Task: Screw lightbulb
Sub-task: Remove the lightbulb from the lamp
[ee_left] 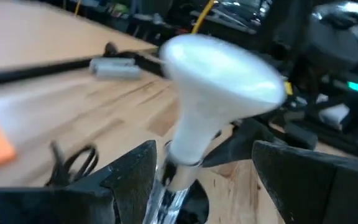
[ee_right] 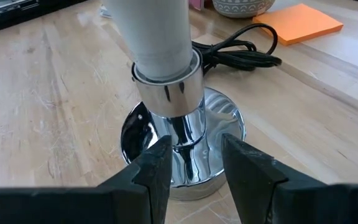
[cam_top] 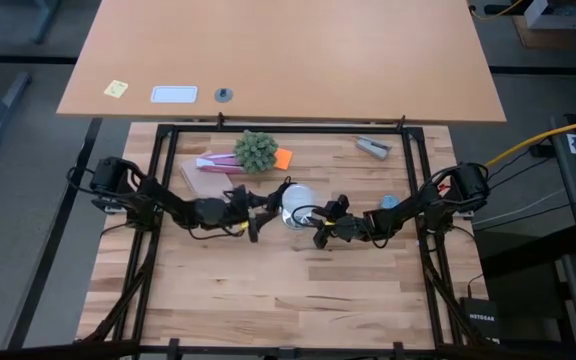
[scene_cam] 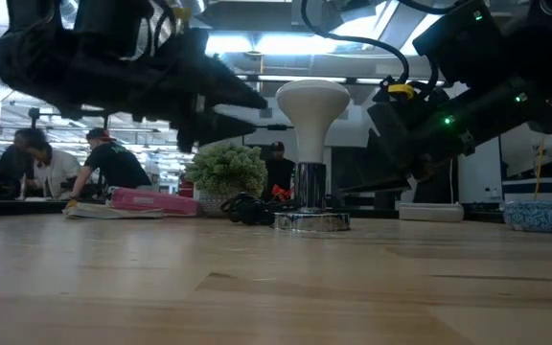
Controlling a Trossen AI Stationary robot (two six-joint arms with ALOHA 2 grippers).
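The frosted white lightbulb [scene_cam: 311,103] stands upright, its metal base in a chrome socket [scene_cam: 311,220] on the wooden table's middle. In the high view the lightbulb [cam_top: 296,203] lies between the arms. My left gripper [ee_left: 204,171] is level at the bulb's neck [ee_left: 188,140]. It is open, one finger on each side, touching nothing. My right gripper [ee_right: 196,155] comes from the table's right, slanting down, and is part open just short of the socket's stem. The socket's round foot [ee_right: 225,121] rests flat on the wood. My right gripper holds its two parted fingers just short of the socket's narrow chrome stem [ee_right: 184,134], just above the round foot. The fingers [ee_right: 157,165] slant down from the table's right side. The socket stays upright, its foot flat on the table, with the bulb in its collar [ee_right: 166,93].
The socket's black cord [ee_right: 241,53] coils behind it, beside an orange note pad [ee_right: 303,22]. A potted plant [cam_top: 256,150], a pink packet [cam_top: 213,162], a grey tool [cam_top: 373,147] and a small blue bowl [cam_top: 389,201] lie toward the far edge. People sit in the room beyond.
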